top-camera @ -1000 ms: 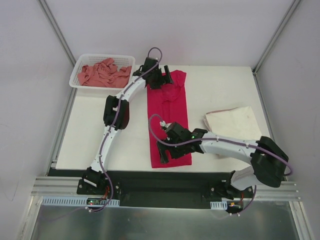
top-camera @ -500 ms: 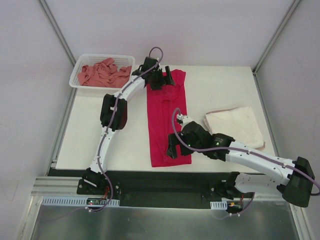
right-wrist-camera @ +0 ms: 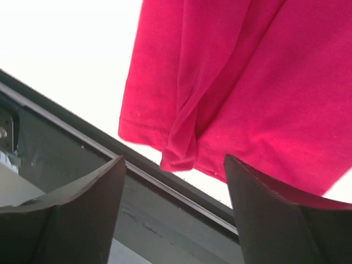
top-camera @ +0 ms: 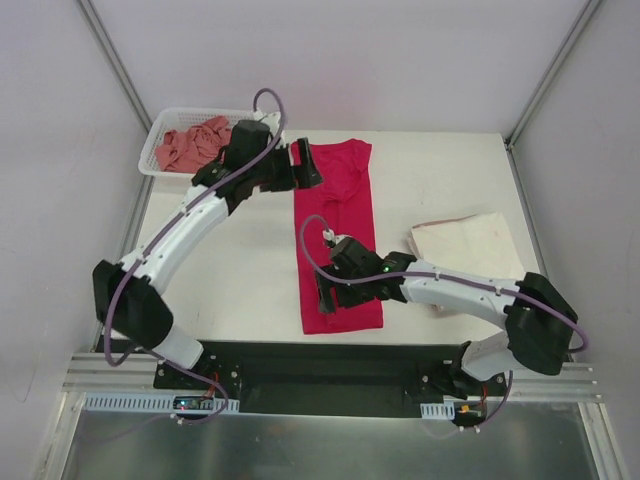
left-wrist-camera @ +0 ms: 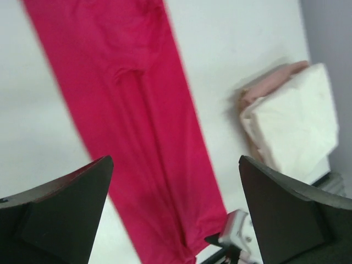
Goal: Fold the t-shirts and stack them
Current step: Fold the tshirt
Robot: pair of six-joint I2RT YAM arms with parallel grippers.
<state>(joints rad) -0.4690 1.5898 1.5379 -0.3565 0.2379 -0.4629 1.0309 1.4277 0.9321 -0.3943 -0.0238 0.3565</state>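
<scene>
On the table (top-camera: pixel 230 270) the magenta t-shirt (top-camera: pixel 340 230) lies as a long narrow strip from the far side to the near edge. The cream t-shirt (top-camera: pixel 470 245) is folded at the right, and the salmon t-shirt (top-camera: pixel 185 145) is crumpled in the basket (top-camera: pixel 160 128). I judge the cloth light, soft and limp, so it will sag and slide. My left pincer (top-camera: pixel 305 165) is wide open high above the far end. My right pincer (right-wrist-camera: pixel 173 159) hangs open over the near hem (right-wrist-camera: pixel 165 140). I would pinch all layers there, near the corners.
</scene>
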